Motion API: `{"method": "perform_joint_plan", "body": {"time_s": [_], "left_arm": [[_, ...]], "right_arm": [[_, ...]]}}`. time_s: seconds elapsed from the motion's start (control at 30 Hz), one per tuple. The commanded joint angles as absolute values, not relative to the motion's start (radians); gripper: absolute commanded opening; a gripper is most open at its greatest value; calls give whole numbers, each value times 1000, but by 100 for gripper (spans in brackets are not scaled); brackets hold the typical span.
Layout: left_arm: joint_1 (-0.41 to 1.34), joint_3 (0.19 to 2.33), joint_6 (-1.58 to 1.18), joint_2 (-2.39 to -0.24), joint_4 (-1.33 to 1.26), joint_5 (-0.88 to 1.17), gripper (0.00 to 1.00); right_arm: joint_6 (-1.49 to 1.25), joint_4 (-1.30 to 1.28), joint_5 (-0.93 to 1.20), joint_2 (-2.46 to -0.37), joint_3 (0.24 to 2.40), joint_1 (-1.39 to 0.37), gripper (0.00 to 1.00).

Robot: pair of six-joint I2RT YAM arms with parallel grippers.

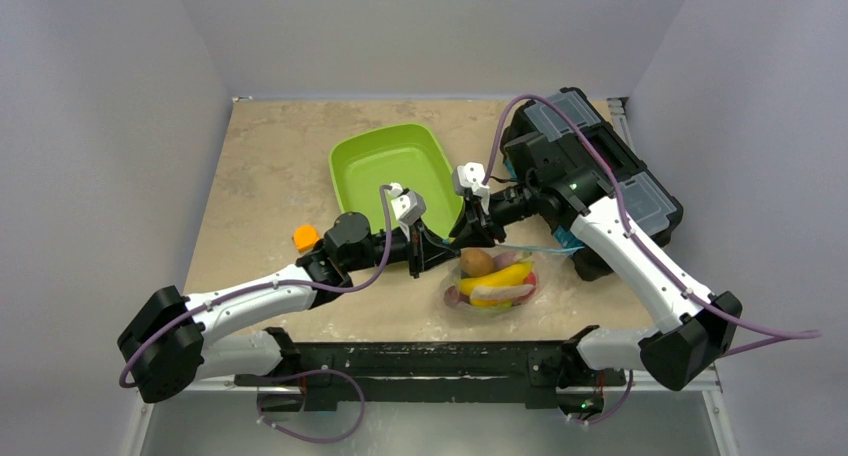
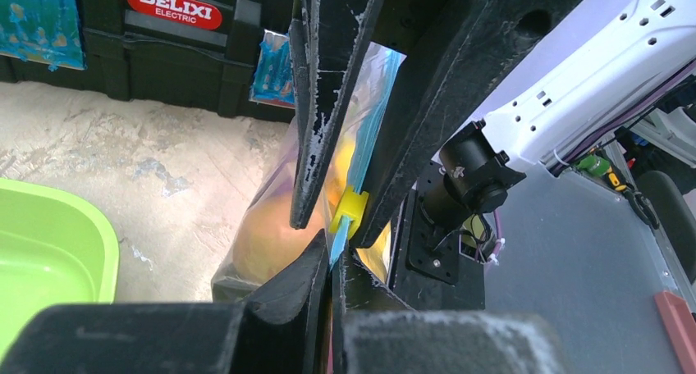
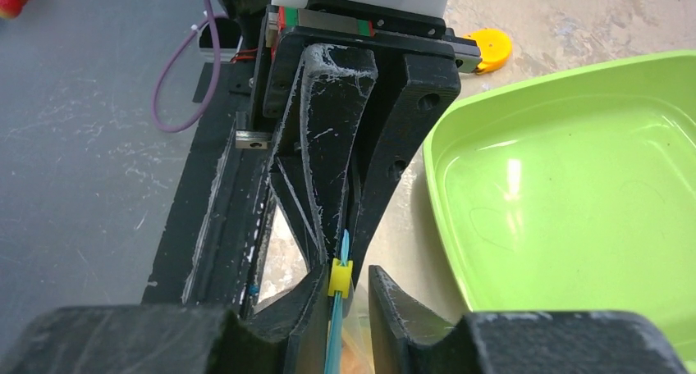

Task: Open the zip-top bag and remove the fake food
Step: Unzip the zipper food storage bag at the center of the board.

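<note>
The zip-top bag (image 1: 520, 264) lies near the table's front edge. The fake food (image 1: 492, 279) is inside it: a yellow banana, a brown piece and red pieces. My left gripper (image 2: 332, 255) is shut on the light blue zip strip (image 2: 379, 103), just below the yellow slider (image 2: 351, 208). My right gripper (image 3: 353, 280) straddles the slider (image 3: 339, 277). Its left finger touches the slider and a narrow gap remains at its right finger. From above, the left gripper (image 1: 416, 264) and right gripper (image 1: 470, 236) meet at the bag's left end. An orange-brown piece (image 2: 271, 234) shows through the plastic.
The green tray (image 1: 370, 161) sits just behind the grippers and holds nothing. A small orange block (image 1: 305, 238) lies left of it. A black toolbox (image 1: 600, 166) stands at the back right, close behind the right arm.
</note>
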State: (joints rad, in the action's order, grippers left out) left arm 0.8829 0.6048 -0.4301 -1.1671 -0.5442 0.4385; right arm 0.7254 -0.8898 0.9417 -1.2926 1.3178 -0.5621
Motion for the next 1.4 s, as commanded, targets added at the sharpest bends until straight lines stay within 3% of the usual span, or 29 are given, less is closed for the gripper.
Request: {"method": "perform_joint_plan", "body": {"time_s": [0.0, 0.3, 0.93, 1.17, 1.37], "left_arm": [[881, 640, -448, -1149, -590, 437, 0], [881, 600, -445, -1105, -598, 415, 0], [879, 559, -409, -1029, -562, 397, 0], [879, 621, -360, -1025, -487, 470, 37], [879, 652, -320, -1028, -445, 473, 39]], "right_arm": [[721, -869, 936, -1260, 1319, -566, 20], [729, -885, 919, -1242, 1313, -564, 1], [706, -873, 934, -1192, 1240, -514, 0], [700, -871, 948, -1193, 1240, -513, 0], [711, -878, 961, -1194, 1244, -513, 0]]}}
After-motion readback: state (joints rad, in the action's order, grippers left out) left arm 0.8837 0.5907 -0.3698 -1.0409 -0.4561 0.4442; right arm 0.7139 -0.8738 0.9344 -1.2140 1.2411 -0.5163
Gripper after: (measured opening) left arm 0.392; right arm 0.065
